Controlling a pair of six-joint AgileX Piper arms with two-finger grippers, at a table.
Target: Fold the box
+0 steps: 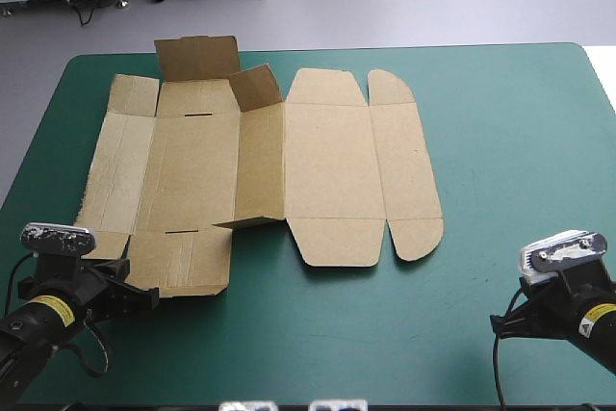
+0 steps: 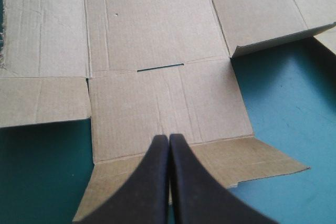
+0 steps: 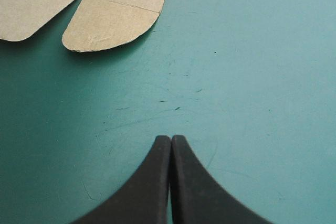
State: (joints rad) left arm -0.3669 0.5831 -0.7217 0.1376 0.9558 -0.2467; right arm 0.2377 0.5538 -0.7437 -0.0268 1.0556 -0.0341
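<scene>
**Box** (image 1: 260, 170): a cut brown sheet spread on the worktop (image 1: 520, 161), filling the centre and left of the high view. It lies mostly flat. At its far edge, upper left of the frame, a tall flap (image 1: 197, 57) stands upright, and a small flap (image 1: 256, 88) just beside it leans. The middle panel (image 1: 260, 166) lifts a little off the worktop at its near end. The right-hand part lies flat.

**Left claw** (image 2: 169, 138): lower left of the high view. The fingers are pressed together in one point and grip nothing. The tip lies over the box's near flap (image 2: 168, 114); it does not touch it. A slot (image 2: 160, 68) shows ahead of it.

**Right claw** (image 3: 171, 138): lower right of the high view. The fingers are together and empty, over bare teal-green cover (image 3: 252, 77), well apart from the box. A rounded flap (image 3: 107, 24) lies ahead of it.
</scene>
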